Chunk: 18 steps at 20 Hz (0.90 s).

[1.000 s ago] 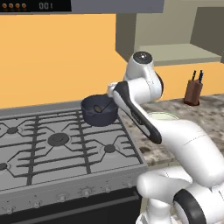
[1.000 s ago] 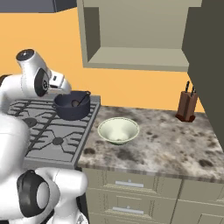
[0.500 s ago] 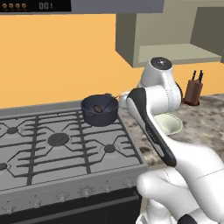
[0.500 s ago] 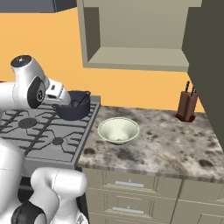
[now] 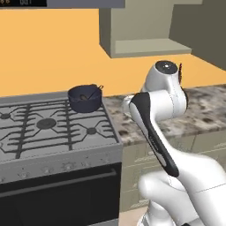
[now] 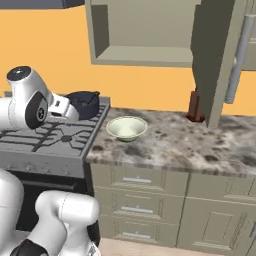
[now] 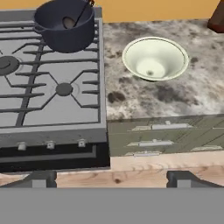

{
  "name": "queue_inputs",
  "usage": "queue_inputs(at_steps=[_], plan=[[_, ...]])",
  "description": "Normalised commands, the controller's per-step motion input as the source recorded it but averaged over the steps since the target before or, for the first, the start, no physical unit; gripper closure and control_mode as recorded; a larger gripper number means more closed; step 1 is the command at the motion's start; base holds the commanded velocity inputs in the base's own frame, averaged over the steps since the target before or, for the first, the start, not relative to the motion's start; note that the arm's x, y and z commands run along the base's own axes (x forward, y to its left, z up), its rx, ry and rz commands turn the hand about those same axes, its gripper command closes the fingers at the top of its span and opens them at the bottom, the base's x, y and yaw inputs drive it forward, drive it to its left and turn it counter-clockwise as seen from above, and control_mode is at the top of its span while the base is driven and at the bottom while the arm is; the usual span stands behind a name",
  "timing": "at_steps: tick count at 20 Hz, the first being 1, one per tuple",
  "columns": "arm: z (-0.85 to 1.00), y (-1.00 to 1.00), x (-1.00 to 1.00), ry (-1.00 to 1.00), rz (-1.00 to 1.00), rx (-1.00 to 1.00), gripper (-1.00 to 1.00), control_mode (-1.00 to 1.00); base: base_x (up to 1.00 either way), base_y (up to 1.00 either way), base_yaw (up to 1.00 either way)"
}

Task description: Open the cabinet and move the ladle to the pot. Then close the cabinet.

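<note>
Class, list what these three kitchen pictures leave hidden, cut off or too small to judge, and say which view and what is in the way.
- Dark ladle in the squat blue-grey pot: hand view, its cup lies below the rim.
- Brown knife block: right base view, the open grey-beige cabinet door covers most of it.
- Pale cream bowl: left base view, the white arm stands before it.
- Cabinet top: cut off by the upper edge in both base views.

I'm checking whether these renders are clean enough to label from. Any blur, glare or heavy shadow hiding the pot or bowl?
Left base view: even, flat light, no glare; the pot is soft-edged but readable. Right base view: the open cabinet is dim inside, and the bowl is clear. Hand view: sharpest on pot and bowl, with only faint shadows on the counter.
</note>
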Motion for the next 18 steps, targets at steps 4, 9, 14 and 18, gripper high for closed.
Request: queue_inputs(at_steps=[4,9,14,18], plan=[[0.0,0.0,0.0,0.0,0.0,0.0,-1.0,1.0,-0.19,-0.97,0.0],[0.0,0.0,0.0,0.0,0.0,0.0,-1.0,1.0,0.22,-0.66,0.13],[0.0,0.0,0.0,0.0,0.0,0.0,-1.0,1.0,0.36,-0.37,0.17],[0.0,0.0,0.0,0.0,0.0,0.0,-1.0,1.0,0.66,-0.17,0.14]])
